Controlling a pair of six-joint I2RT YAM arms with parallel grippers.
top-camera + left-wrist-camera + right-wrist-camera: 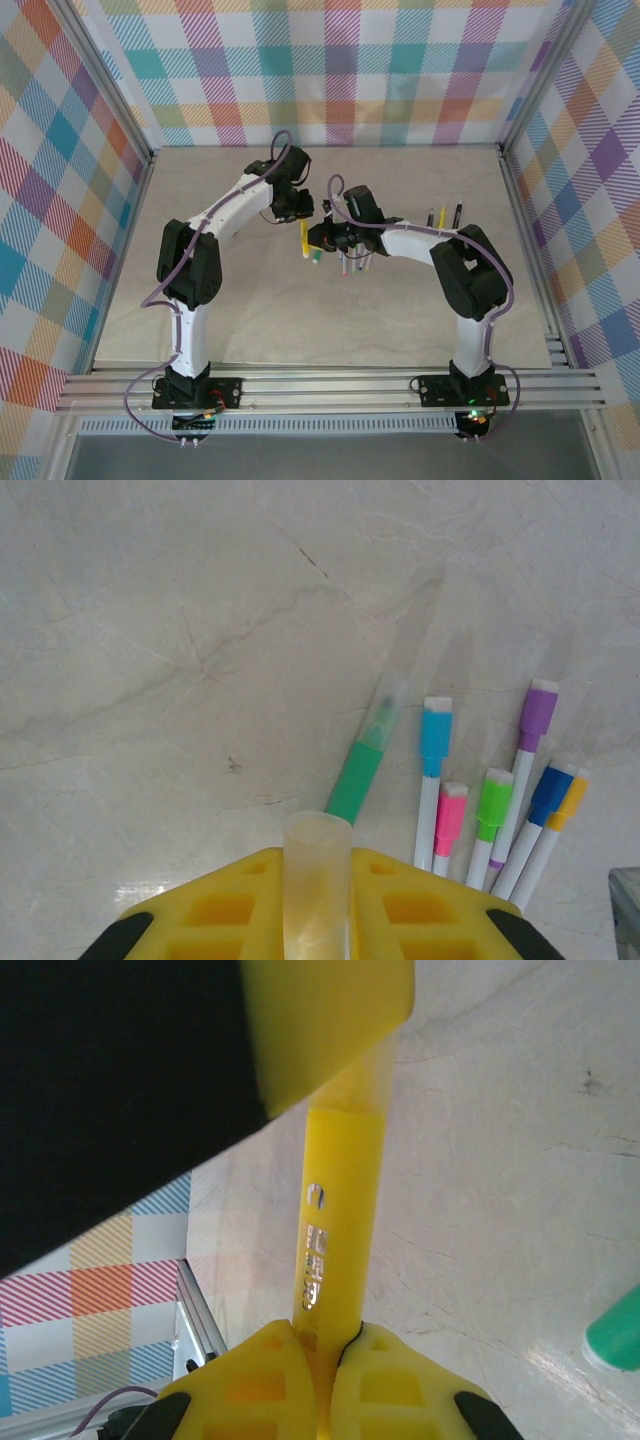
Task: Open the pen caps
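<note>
Slippage is risked — yellow pen (340,1230) clamped by right gripper (325,1340), clear cap (317,900) flanked by left gripper (317,857), hold not discernible; cap could be left on.

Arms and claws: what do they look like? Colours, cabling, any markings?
Both alike. The left arm and right arm: white links, bulky black joints, black base plates. A purple cable loops along each. The left claw and right claw: yellow fingers with square recessed pockets, black outer edges. No markings legible; green light at the right base.
</note>
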